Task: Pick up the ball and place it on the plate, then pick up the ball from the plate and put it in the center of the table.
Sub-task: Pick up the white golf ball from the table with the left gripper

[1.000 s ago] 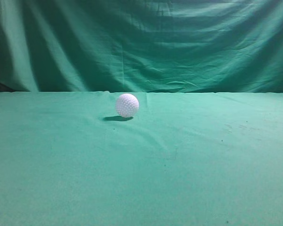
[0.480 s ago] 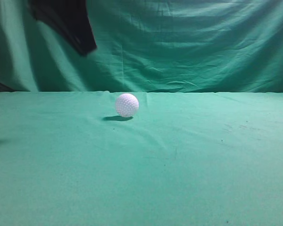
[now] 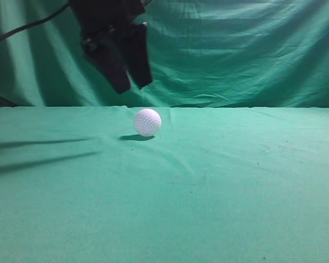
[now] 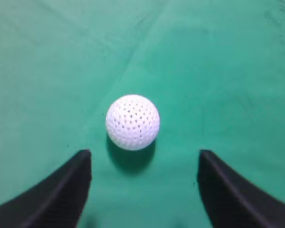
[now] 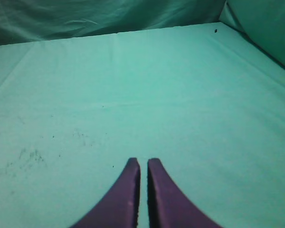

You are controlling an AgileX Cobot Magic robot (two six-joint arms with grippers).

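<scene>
The white dimpled ball (image 3: 147,122) rests on the light green table (image 3: 208,186), left of the middle and toward the back edge. My left gripper (image 3: 132,86) hangs open in the air just above and a little left of it. In the left wrist view the ball (image 4: 132,122) lies on the cloth ahead of the open jaws (image 4: 145,156), apart from both fingers. My right gripper (image 5: 143,161) is shut and empty over bare cloth; it does not show in the exterior view. No plate is in view.
A darker green draped backdrop (image 3: 236,49) hangs behind the table's back edge. The left arm casts long shadows (image 3: 44,150) on the cloth at the left. A cable (image 3: 27,27) runs from the arm to the upper left.
The left arm has come into the exterior view from the upper left and moved right and down to just above the ball. The ball has not moved.
</scene>
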